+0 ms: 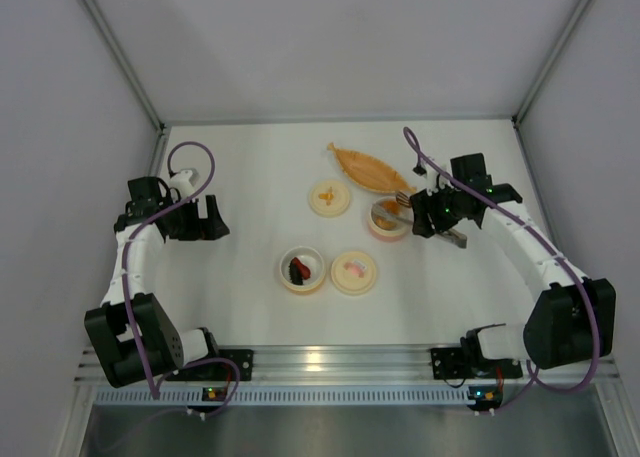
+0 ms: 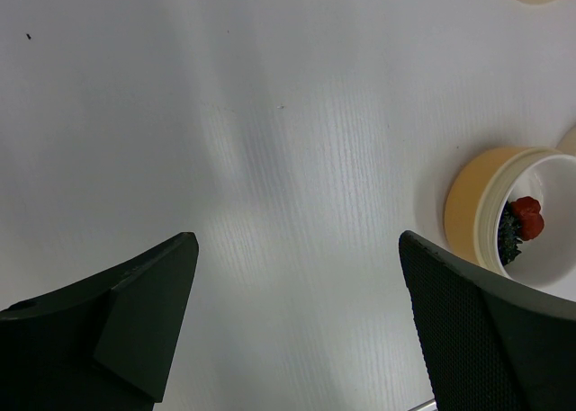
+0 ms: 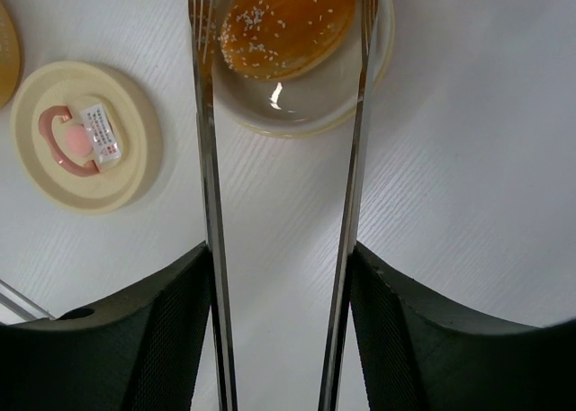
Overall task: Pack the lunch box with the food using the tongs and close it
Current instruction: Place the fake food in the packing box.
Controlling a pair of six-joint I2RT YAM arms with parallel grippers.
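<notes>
My right gripper [image 3: 281, 254] is partly open, holding the tongs [image 3: 205, 159], one finger pressing on each thin metal arm. The arms stand spread, and their tips flank the orange-brown lump [image 3: 286, 24] lying in a cream bowl [image 3: 315, 105] of the lunch box. In the top view this gripper [image 1: 425, 215] hovers by that bowl [image 1: 390, 218]. A second bowl [image 1: 302, 270] holds the black ridged piece [image 2: 509, 236] and the dark red piece [image 2: 527, 215]. My left gripper [image 2: 297, 240] hangs open over bare table, left of that bowl [image 2: 472, 204], holding nothing.
Two round cream lids lie flat: one with a yellow motif [image 1: 330, 198], one with a pink motif [image 1: 354, 272], the latter seen also in the right wrist view [image 3: 85, 137]. An orange boat-shaped dish [image 1: 365, 167] sits behind the bowls. Grey walls enclose the table.
</notes>
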